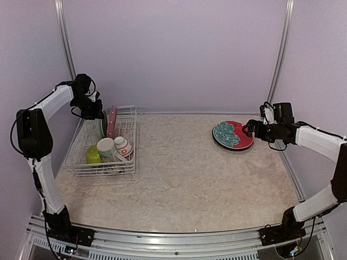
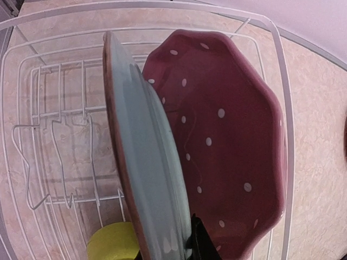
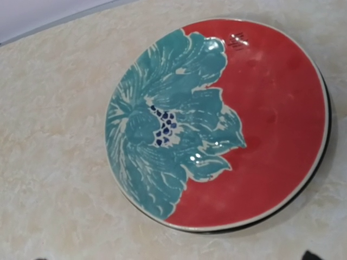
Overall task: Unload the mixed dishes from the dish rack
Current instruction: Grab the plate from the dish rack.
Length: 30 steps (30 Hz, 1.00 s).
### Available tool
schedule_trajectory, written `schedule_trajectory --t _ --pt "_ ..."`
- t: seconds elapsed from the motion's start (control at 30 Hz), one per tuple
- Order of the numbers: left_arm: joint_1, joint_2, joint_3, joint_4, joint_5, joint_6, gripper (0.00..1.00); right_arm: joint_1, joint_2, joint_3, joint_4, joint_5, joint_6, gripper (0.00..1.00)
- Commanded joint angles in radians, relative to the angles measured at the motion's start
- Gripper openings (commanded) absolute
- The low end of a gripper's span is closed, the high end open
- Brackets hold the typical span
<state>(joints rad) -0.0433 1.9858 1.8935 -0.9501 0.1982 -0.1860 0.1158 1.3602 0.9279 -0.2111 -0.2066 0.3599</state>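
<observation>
At the near end of the dish rack [image 2: 283,108], the lime-green bowl [image 1: 93,155], the cream mug [image 1: 106,147] and the small white-and-red bowl [image 1: 123,145] sit waiting for you. Further back on your right, the red flower plate [image 1: 234,135] lies flat on the table [image 1: 184,179], stacked on a black plate [image 3: 303,189]. Your right gripper [image 1: 250,129] hovers just beside its rim, jaws wide and empty.

Farthest back, your left gripper [image 1: 97,112] is down among the upright plates. One finger [image 2: 199,241] is slotted between the pale teal plate [image 2: 146,162] and the pink polka-dot plate [image 2: 227,151] just beside it. The other finger is hidden, but the rim is clamped.

By the look of it, you are on the teal plate's pickup. Your next move calls for a straight lift clear of the slots without dragging the pink plate along.
</observation>
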Motion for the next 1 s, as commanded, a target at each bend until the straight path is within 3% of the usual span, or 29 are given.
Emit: schedule_trajectory --t 0.0,0.63,0.8,0.97 --pt "0.031 -0.088 0.015 0.019 0.08 -0.01 0.0 0.009 0.021 0.013 0.002 -0.006 0.006 1.0" --pt "0.072 -0.316 -0.059 0.061 0.148 -0.088 0.0 0.04 0.068 0.06 -0.026 0.013 0.029 1.0" --pt "0.05 -0.397 -0.085 0.1 0.149 -0.1 0.0 0.057 0.094 0.086 -0.046 0.018 0.049 1.0" --pt "-0.057 -0.498 -0.152 0.179 0.073 -0.074 0.0 0.075 0.12 0.108 -0.056 0.034 0.075 1.0"
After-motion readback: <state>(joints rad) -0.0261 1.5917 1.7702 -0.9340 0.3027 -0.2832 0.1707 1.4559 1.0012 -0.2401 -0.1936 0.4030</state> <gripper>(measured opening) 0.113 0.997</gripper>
